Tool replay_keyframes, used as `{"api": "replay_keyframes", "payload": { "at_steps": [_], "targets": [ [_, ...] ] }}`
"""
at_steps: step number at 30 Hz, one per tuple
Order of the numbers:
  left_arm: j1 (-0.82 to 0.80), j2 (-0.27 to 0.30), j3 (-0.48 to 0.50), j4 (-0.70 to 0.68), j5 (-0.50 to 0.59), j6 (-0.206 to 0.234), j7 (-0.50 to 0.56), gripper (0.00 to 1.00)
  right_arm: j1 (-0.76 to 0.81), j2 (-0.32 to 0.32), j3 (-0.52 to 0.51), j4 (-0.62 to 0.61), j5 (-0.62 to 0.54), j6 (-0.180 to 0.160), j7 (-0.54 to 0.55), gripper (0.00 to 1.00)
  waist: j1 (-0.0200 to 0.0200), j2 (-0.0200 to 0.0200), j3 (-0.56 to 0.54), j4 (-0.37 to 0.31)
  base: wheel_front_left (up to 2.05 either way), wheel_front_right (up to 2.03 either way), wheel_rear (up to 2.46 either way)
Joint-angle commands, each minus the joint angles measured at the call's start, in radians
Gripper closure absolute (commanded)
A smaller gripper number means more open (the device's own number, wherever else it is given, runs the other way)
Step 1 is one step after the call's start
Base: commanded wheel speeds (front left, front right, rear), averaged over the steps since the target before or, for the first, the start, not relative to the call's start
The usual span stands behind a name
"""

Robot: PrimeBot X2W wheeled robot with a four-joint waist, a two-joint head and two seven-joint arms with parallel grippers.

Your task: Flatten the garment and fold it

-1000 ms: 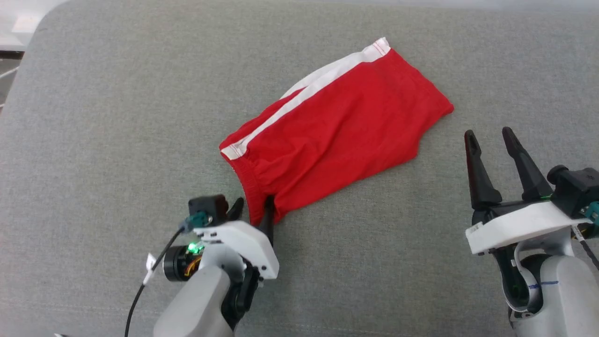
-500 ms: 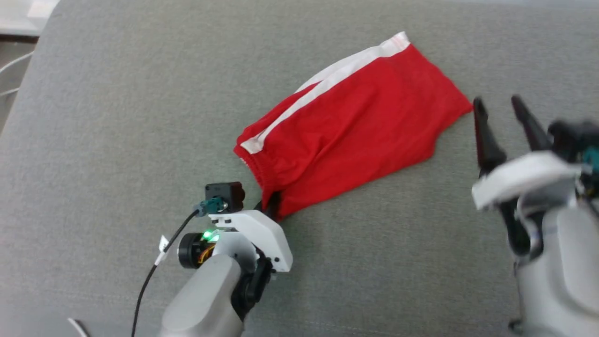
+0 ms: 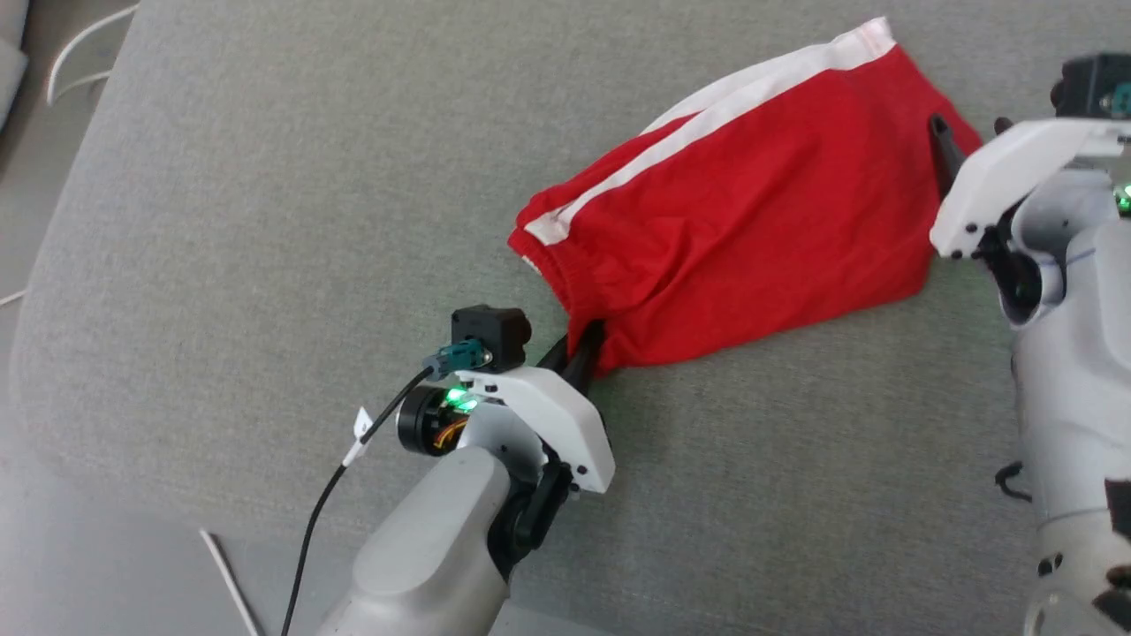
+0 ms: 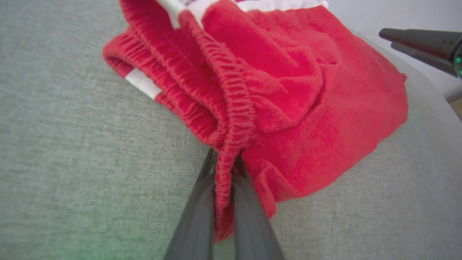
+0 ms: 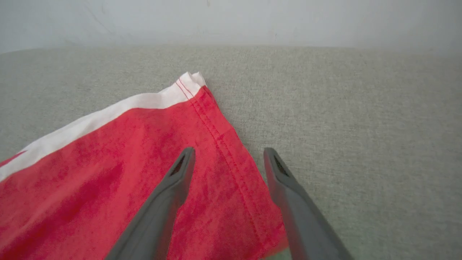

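Note:
The garment (image 3: 751,212) is a pair of red shorts with a white side stripe, lying mostly flat on the grey cushion. My left gripper (image 3: 585,343) is shut on the near corner of its gathered waistband. In the left wrist view both fingers pinch the red elastic band (image 4: 231,119) at my left gripper (image 4: 224,160), and the cloth bunches up just beyond. My right gripper (image 3: 967,134) stands open over the leg hem at the far right. Seen from the right wrist, my right gripper (image 5: 230,151) straddles the stitched hem edge of the garment (image 5: 108,169) with nothing pinched.
The grey fabric surface (image 3: 265,221) spreads wide to the left and toward me. Its rounded left edge (image 3: 40,265) drops off, with a white cable (image 3: 84,44) beyond. A pale wall (image 5: 231,21) rises behind the far edge.
My left gripper has shut on the waistband corner. My right arm has moved forward until its open fingers stand over the leg hem. The head camera has shifted, so the whole scene sits further right.

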Motion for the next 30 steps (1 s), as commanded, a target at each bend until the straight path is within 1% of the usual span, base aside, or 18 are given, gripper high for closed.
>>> {"api": "replay_keyframes", "payload": {
  "at_steps": [1, 8, 12, 13, 14, 16, 17, 21, 25, 30],
  "targets": [
    [-0.014, 0.0, -0.004, 0.005, -0.002, -0.001, -0.003, 1.0, -0.02, -0.004, -0.005, 0.009, -0.01, -0.001, 0.008, 0.0, -0.0003, 0.0002, 0.033, 0.032, 0.0, 0.0, 0.0],
    [-0.042, -0.005, -0.035, 0.002, -0.026, -0.005, -0.031, 1.0, -0.127, -0.039, -0.046, 0.117, -0.102, -0.001, 0.165, 0.0, -0.0003, 0.0002, 0.074, 0.068, 0.0, 0.0, 0.0],
    [-0.052, -0.006, -0.053, -0.003, -0.044, -0.002, -0.045, 1.0, -0.166, -0.04, -0.042, 0.155, -0.118, -0.001, 0.248, 0.0, -0.0003, 0.0002, 0.088, 0.079, 0.0, 0.0, 0.0],
    [-0.054, -0.006, -0.057, -0.004, -0.049, 0.0, -0.049, 1.0, -0.175, -0.039, -0.035, 0.163, -0.115, -0.001, 0.267, 0.29, -0.0003, 0.0002, 0.09, 0.08, 0.0, 0.0, 0.0],
    [-0.056, -0.006, -0.062, -0.005, -0.053, 0.001, -0.051, 1.0, -0.183, -0.038, -0.027, 0.169, -0.11, -0.001, 0.284, 0.61, -0.0003, 0.0002, 0.092, 0.08, 0.0, 0.0, 0.0],
    [-0.06, -0.006, -0.069, -0.007, -0.061, 0.005, -0.055, 1.0, -0.194, -0.039, -0.006, 0.176, -0.1, -0.001, 0.311, 0.84, -0.0003, 0.0002, 0.094, 0.08, 0.0, 0.0, 0.0],
    [-0.062, -0.006, -0.073, -0.007, -0.065, 0.006, -0.057, 1.0, -0.196, -0.043, 0.006, 0.175, -0.095, -0.001, 0.316, 1.0, -0.0003, 0.0002, 0.094, 0.08, 0.0, 0.0, 0.0],
    [-0.065, -0.006, -0.083, -0.001, -0.08, 0.01, -0.064, 1.0, -0.185, -0.062, 0.046, 0.156, -0.065, -0.001, 0.304, 1.0, -0.0003, 0.0002, 0.082, 0.072, 0.0, 0.0, 0.0],
    [-0.061, -0.003, -0.086, -0.001, -0.087, 0.007, -0.068, 1.0, -0.146, -0.091, 0.1, 0.11, -0.025, -0.001, 0.258, 1.0, -0.0003, 0.0002, 0.051, 0.057, 0.0, 0.0, 0.0],
    [-0.036, 0.037, -0.086, -0.029, -0.091, 0.001, -0.056, 1.0, -0.06, -0.119, 0.16, 0.0, 0.061, -0.001, 0.222, 1.0, -0.0003, 0.0002, -0.012, 0.023, 0.0, 0.0, 0.0]
  ]
}}
